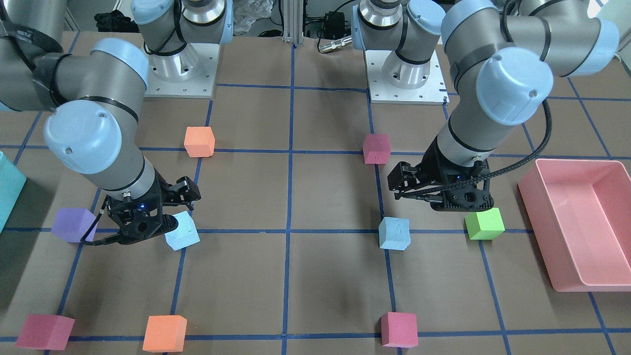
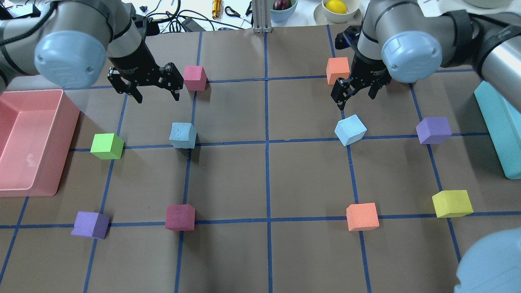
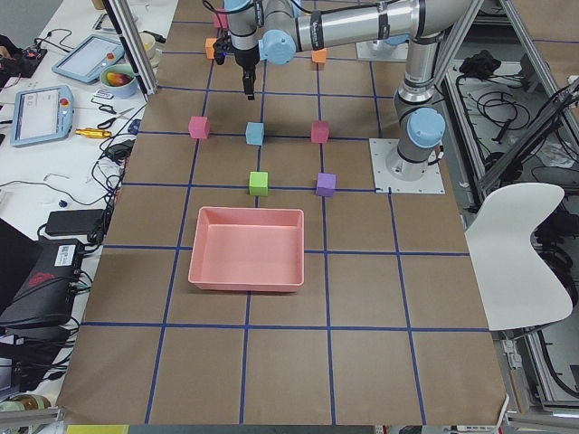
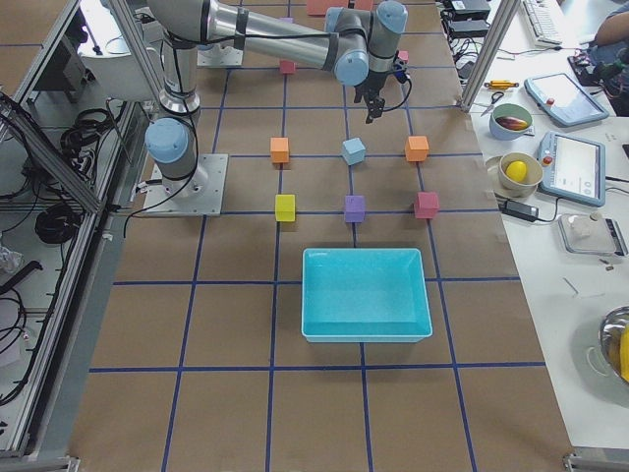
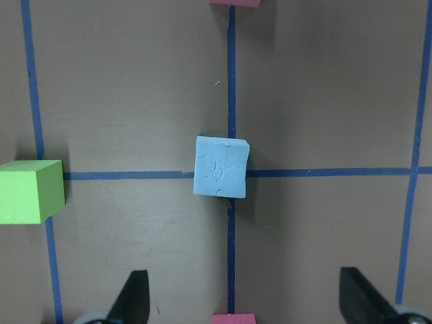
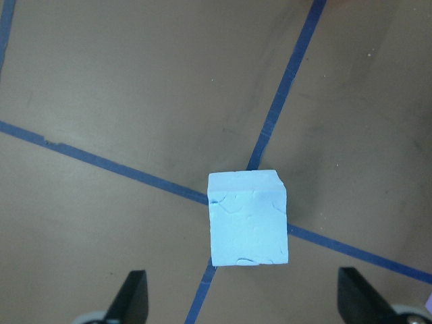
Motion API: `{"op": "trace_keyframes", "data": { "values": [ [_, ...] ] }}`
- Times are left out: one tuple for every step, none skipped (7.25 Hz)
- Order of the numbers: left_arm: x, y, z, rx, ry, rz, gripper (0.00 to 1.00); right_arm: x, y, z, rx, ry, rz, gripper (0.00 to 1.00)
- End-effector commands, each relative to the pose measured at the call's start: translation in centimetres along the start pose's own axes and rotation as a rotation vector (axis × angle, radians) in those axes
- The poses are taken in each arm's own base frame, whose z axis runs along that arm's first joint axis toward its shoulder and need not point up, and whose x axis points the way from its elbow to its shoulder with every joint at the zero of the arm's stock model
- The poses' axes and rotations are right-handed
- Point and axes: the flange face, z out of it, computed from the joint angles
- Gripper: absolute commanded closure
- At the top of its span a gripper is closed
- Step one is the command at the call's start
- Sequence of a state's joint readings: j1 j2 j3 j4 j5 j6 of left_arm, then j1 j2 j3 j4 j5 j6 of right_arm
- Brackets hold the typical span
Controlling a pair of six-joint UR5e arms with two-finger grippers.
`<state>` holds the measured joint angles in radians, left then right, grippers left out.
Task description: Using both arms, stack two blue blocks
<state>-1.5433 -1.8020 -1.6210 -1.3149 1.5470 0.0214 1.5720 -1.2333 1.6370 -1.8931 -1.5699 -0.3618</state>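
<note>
Two pale blue blocks lie apart on the brown table. The left blue block (image 2: 183, 135) sits on a tape crossing; in the left wrist view it (image 5: 221, 167) lies ahead of and between the spread fingertips. My left gripper (image 2: 158, 97) hovers open and empty just beyond it. The right blue block (image 2: 350, 129) lies turned against the tape lines; it also shows in the right wrist view (image 6: 248, 218). My right gripper (image 2: 356, 101) hovers open and empty just beyond this block. In the front-facing view the left gripper (image 1: 434, 195) is above its block (image 1: 394, 233), and the right gripper (image 1: 162, 212) is above its block (image 1: 182, 230).
A pink bin (image 2: 36, 138) stands at the left edge and a turquoise bin (image 2: 498, 126) at the right edge. A green cube (image 2: 106, 145), red cubes (image 2: 194, 77), orange cubes (image 2: 338, 70), purple cubes (image 2: 434, 130) and a yellow cube (image 2: 452, 203) lie scattered around.
</note>
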Motion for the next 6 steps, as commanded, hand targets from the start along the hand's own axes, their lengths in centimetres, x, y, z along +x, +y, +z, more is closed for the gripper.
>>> {"op": "trace_keyframes", "data": {
  "values": [
    [-0.2,-0.1,5.7,0.025,-0.003,0.001,0.0,0.5,-0.2,5.2,0.023,0.041,-0.041,0.0],
    [-0.2,-0.2,7.0,0.019,-0.003,0.019,0.0,1.0,-0.5,7.0,-0.016,0.057,-0.037,0.0],
    [-0.2,-0.8,8.3,0.012,-0.003,0.02,0.0,1.0,-0.6,7.6,-0.024,0.054,-0.024,0.0],
    [-0.3,-1.2,9.5,0.004,-0.002,0.02,0.0,1.1,-0.6,8.2,-0.034,0.05,-0.021,0.0],
    [-0.4,-1.8,11.4,-0.002,-0.005,0.024,0.0,1.1,-0.8,9.4,-0.053,0.043,-0.021,0.0],
    [-0.4,-1.9,12.2,-0.01,-0.005,0.024,0.0,1.1,-0.7,9.8,-0.061,0.039,-0.022,0.0]
  ]
}}
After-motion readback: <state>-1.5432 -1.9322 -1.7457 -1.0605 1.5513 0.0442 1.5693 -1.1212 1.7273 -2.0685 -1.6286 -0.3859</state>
